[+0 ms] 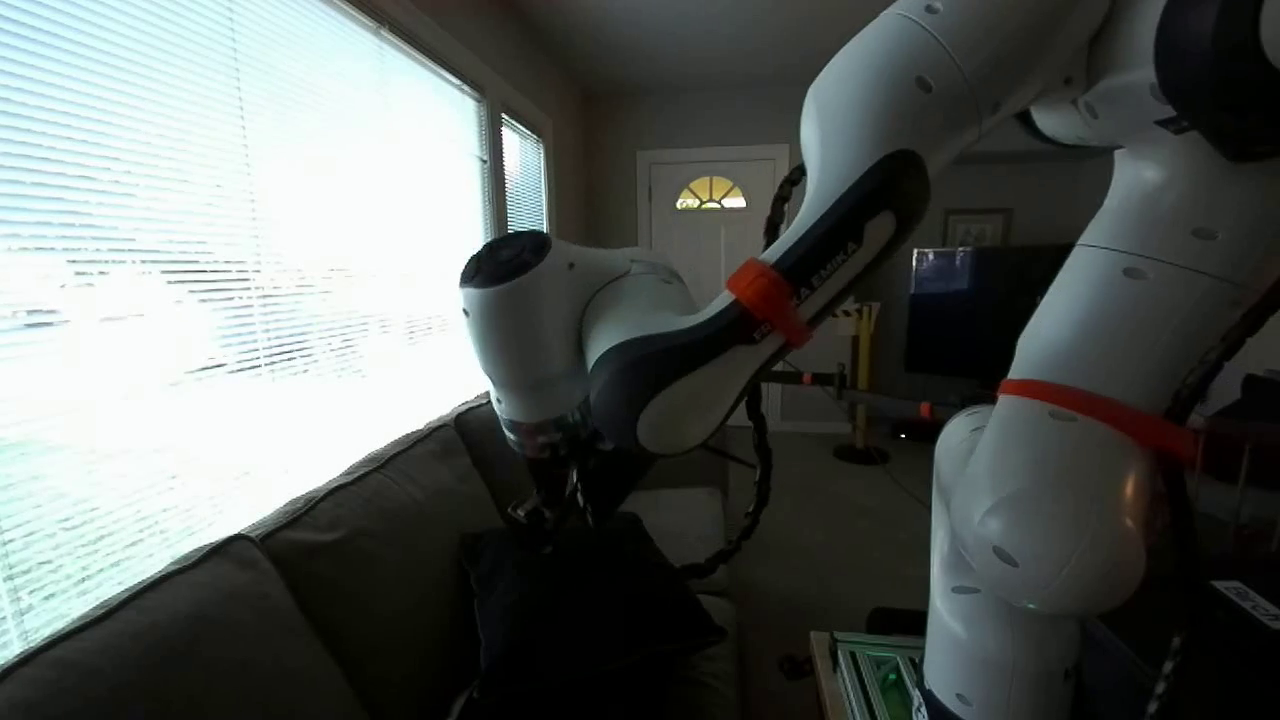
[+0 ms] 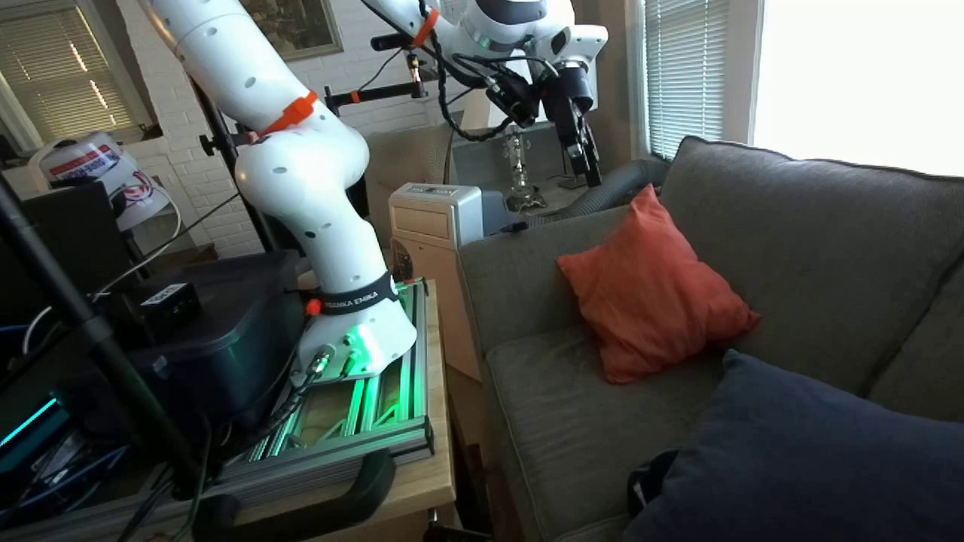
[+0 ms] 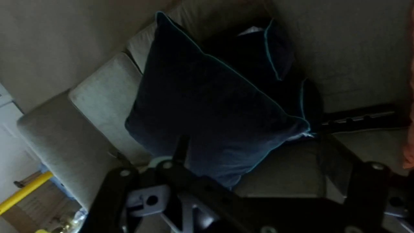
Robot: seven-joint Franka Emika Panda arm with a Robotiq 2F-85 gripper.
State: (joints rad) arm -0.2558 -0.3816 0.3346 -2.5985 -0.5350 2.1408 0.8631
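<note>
A white robot arm reached over a grey sofa. Its gripper hung unclenched, fingers spread wide apart. In the wrist view, a teal-edged navy pillow lay on the sofa at about ten o'clock from the gripper, with dark cloth, edged the same way, at the pillow's two o'clock. In an exterior view, an orange pillow rested against the sofa at five o'clock from the gripper. A bright window stood at ten o'clock from it in an exterior view.
</note>
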